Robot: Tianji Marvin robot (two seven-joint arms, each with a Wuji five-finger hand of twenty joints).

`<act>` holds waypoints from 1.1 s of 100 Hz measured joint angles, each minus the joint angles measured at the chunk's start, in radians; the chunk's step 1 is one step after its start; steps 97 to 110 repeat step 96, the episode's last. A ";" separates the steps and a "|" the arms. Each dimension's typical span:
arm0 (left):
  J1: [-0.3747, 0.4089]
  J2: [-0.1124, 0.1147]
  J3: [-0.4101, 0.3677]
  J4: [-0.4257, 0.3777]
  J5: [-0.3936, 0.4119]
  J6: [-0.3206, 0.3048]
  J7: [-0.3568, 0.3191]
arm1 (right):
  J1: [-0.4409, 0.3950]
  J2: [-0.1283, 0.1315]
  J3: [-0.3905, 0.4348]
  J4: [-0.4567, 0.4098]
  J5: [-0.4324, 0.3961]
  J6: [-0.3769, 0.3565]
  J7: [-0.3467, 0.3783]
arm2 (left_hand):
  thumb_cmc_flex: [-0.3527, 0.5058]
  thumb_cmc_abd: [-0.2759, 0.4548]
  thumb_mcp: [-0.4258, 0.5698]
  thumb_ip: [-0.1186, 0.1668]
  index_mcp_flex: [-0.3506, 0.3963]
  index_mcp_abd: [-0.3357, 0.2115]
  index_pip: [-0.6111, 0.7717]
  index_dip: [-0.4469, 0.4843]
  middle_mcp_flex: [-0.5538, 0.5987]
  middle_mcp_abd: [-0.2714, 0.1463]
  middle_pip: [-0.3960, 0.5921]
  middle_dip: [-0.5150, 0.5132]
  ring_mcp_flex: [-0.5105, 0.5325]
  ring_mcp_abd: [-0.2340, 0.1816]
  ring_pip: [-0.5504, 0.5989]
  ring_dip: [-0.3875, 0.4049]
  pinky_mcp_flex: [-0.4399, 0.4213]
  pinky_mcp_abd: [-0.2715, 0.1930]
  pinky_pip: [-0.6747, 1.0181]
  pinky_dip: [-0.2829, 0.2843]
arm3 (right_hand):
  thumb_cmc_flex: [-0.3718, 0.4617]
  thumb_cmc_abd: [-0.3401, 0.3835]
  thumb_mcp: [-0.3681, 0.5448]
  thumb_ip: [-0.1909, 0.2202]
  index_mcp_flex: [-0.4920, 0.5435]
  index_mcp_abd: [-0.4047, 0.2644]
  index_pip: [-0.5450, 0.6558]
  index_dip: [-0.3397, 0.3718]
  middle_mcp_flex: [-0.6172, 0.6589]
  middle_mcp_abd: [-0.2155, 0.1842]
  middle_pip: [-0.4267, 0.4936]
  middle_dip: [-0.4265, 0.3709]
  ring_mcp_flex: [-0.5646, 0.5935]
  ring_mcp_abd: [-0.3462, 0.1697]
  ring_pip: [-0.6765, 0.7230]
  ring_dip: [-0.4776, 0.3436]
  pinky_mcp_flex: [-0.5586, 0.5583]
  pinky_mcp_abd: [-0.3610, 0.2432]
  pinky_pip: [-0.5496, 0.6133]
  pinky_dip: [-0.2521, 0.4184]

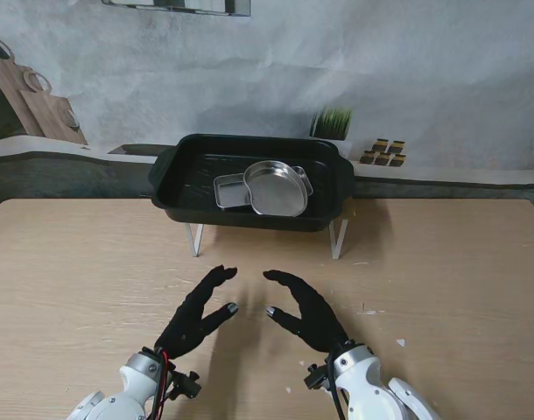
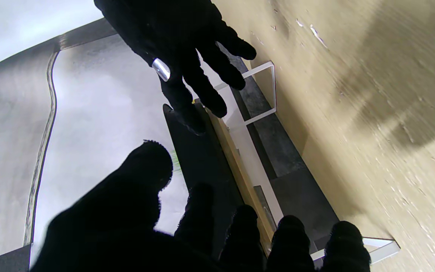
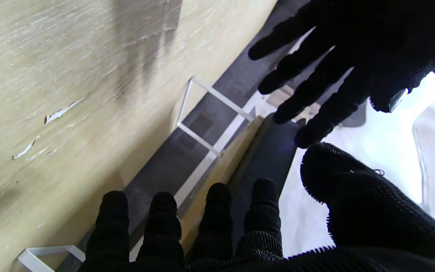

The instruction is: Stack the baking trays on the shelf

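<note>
Nearest to me, both black-gloved hands hover over the pale wooden surface [image 1: 74,280], palms turned toward each other. The left hand [image 1: 197,311] has its fingers spread and nothing in its grasp, silver cap showing on the thumb tip. The right hand [image 1: 306,308] mirrors it, fingers apart, empty too, just beside the left with a bare gap between them. In the left wrist view the left hand [image 2: 187,234] has its fingertips splayed in front of the camera and the right hand [image 2: 187,56] facing it; the right wrist view shows the right hand [image 3: 210,230] and, facing it, the left hand [image 3: 338,68].

Farther on, centred on the surface, stands the shelf [image 1: 339,238], a low white frame with thin legs; only the legs show under its load. On it sits the large black baking tray [image 1: 175,179], rectangular with rounded corners, raised walls and lip handles at both ends, glossy inside.

Inside the black tray lie two smaller metal trays. The square metal tray [image 1: 228,191] lies left of centre, shiny steel. Overlapping its right edge, the rounded metal tray [image 1: 276,188] is bigger and tilted slightly, with a small handle on its far right corner.

Beyond the surface, a small green plant [image 1: 333,122] stands against the grey wall, wooden boards [image 1: 39,105] lean far left, and small dark blocks [image 1: 383,152] sit far right.
</note>
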 measured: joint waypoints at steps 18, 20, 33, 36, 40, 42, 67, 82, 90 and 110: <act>-0.002 -0.001 -0.001 -0.003 -0.029 0.009 -0.004 | 0.001 0.009 0.006 0.002 0.030 -0.017 0.050 | 0.000 0.011 -0.026 0.000 0.001 0.003 0.000 0.000 0.000 0.000 0.000 -0.033 0.000 -0.001 0.000 -0.014 0.002 -0.011 -0.020 -0.039 | -0.001 0.019 -0.035 0.000 0.026 -0.013 -0.127 0.046 0.001 -0.015 -0.048 -0.019 -0.012 -0.033 -0.065 -0.015 -0.036 -0.037 -0.047 0.000; -0.002 -0.001 -0.001 -0.003 -0.029 0.009 -0.004 | 0.001 0.010 0.006 0.002 0.032 -0.019 0.050 | 0.000 0.011 -0.026 0.000 0.001 0.003 0.000 0.000 0.000 0.000 0.000 -0.033 0.000 -0.001 0.000 -0.014 0.002 -0.011 -0.020 -0.040 | -0.001 0.020 -0.036 0.000 0.026 -0.013 -0.129 0.048 0.001 -0.015 -0.050 -0.021 -0.012 -0.034 -0.066 -0.015 -0.037 -0.038 -0.048 0.000; -0.003 -0.001 -0.001 -0.008 -0.021 0.006 -0.009 | -0.001 0.012 0.008 0.003 0.032 -0.025 0.049 | 0.000 0.011 -0.026 0.000 0.014 0.004 0.004 0.000 0.000 0.000 0.000 -0.034 0.000 -0.001 -0.001 -0.014 0.002 -0.011 -0.020 -0.048 | -0.013 0.031 -0.048 0.000 0.035 -0.013 -0.148 0.061 0.001 -0.016 -0.061 -0.025 -0.012 -0.040 -0.076 -0.015 -0.047 -0.038 -0.051 0.000; -0.004 -0.001 -0.001 -0.009 -0.019 0.005 -0.010 | -0.002 0.012 0.009 0.003 0.032 -0.026 0.049 | 0.000 0.011 -0.026 0.000 0.014 0.004 0.002 0.000 0.000 0.000 0.000 -0.034 0.000 -0.002 -0.001 -0.014 0.002 -0.011 -0.020 -0.049 | -0.013 0.031 -0.057 0.000 0.035 -0.013 -0.149 0.069 0.001 -0.016 -0.062 -0.025 -0.012 -0.040 -0.076 -0.015 -0.048 -0.038 -0.051 0.000; -0.004 -0.001 -0.001 -0.009 -0.019 0.002 -0.011 | -0.003 0.012 0.010 0.003 0.032 -0.028 0.048 | 0.000 0.011 -0.026 0.000 0.014 0.004 0.002 0.000 0.000 -0.001 0.000 -0.034 0.000 -0.002 -0.001 -0.014 0.002 -0.011 -0.020 -0.049 | -0.013 0.032 -0.058 0.000 0.035 -0.013 -0.150 0.072 0.001 -0.016 -0.064 -0.025 -0.012 -0.040 -0.076 -0.015 -0.048 -0.038 -0.051 0.000; -0.004 -0.001 -0.001 -0.009 -0.018 0.001 -0.011 | -0.003 0.012 0.010 0.003 0.032 -0.028 0.047 | 0.000 0.011 -0.026 0.000 0.014 0.004 0.002 0.000 0.000 -0.001 0.000 -0.034 0.000 -0.002 -0.001 -0.014 0.002 -0.011 -0.020 -0.049 | -0.013 0.032 -0.058 0.000 0.035 -0.013 -0.152 0.072 0.001 -0.016 -0.064 -0.025 -0.012 -0.040 -0.077 -0.015 -0.048 -0.038 -0.051 0.000; 0.000 -0.001 -0.008 -0.011 -0.015 -0.015 -0.012 | -0.004 0.012 0.007 0.003 0.021 -0.034 0.035 | 0.000 0.011 -0.026 0.000 0.014 0.005 0.001 -0.001 0.000 -0.001 0.000 -0.034 0.000 -0.002 -0.001 -0.014 0.002 -0.011 -0.020 -0.060 | -0.013 0.033 -0.069 0.000 0.035 -0.013 -0.165 0.096 0.001 -0.016 -0.065 -0.025 -0.012 -0.040 -0.078 -0.015 -0.048 -0.038 -0.051 0.000; 0.002 0.000 -0.009 -0.012 -0.017 -0.015 -0.012 | -0.003 0.012 0.003 0.005 0.021 -0.034 0.034 | 0.000 0.011 -0.026 0.000 0.014 0.005 0.001 -0.001 0.000 -0.001 0.000 -0.034 0.000 -0.002 -0.001 -0.014 0.002 -0.011 -0.020 -0.061 | -0.013 0.045 -0.080 0.000 0.035 -0.013 -0.175 0.108 0.001 -0.016 -0.068 -0.025 -0.012 -0.040 -0.086 -0.015 -0.049 -0.038 -0.051 0.000; 0.002 0.000 -0.009 -0.013 -0.017 -0.015 -0.013 | -0.003 0.011 0.001 0.005 0.021 -0.034 0.034 | 0.000 0.011 -0.026 0.000 0.014 0.005 0.001 -0.001 0.000 -0.001 0.000 -0.034 0.000 -0.002 -0.001 -0.014 0.002 -0.011 -0.020 -0.061 | -0.013 0.045 -0.080 0.000 0.035 -0.013 -0.176 0.109 0.001 -0.016 -0.069 -0.025 -0.012 -0.040 -0.087 -0.013 -0.049 -0.038 -0.051 0.000; 0.002 0.000 -0.009 -0.013 -0.017 -0.015 -0.013 | -0.003 0.011 0.001 0.006 0.020 -0.034 0.033 | 0.000 0.011 -0.026 0.000 0.014 0.006 0.001 -0.001 0.000 -0.001 0.000 -0.034 0.000 -0.002 -0.001 -0.014 0.002 -0.011 -0.020 -0.061 | -0.013 0.045 -0.080 0.000 0.035 -0.013 -0.176 0.109 0.001 -0.016 -0.070 -0.025 -0.012 -0.040 -0.087 -0.013 -0.049 -0.038 -0.051 0.000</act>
